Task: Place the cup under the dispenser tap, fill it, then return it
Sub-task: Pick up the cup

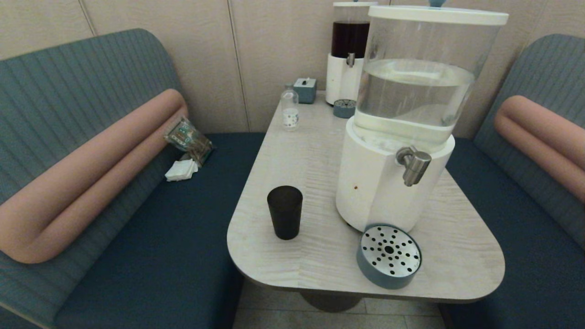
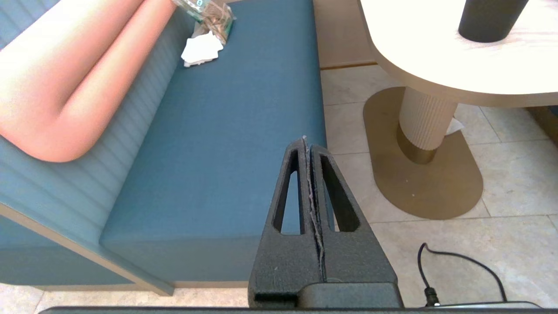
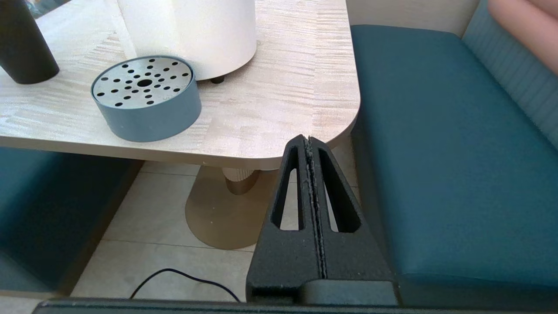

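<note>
Head view: matte black tapered cup [image 1: 284, 212] upright at lower centre of the frame, on the pale wood-grain table [image 1: 311, 151], apart from and left of the big white-based dispenser with wide clear tank [image 1: 402, 123]. Brushed-steel angled dispenser tap [image 1: 413, 164] right of centre, jutting from the white base above the round grey-blue drip tray with perforated metal top [image 1: 389, 261]; nothing on the tray. Slimmer dispenser of dark liquid [image 1: 349, 52] at top centre, small clear bottle [image 1: 289, 108] left of it. Crumpled white napkin [image 1: 181, 170] on the blue bench seat, middle left.

Left wrist view: left gripper [image 2: 307, 144] low beside the table, over the bench edge, fingers pressed together on nothing. Right wrist view: right gripper [image 3: 307, 141] likewise closed and empty, seemingly just below the table's rounded corner.
</note>
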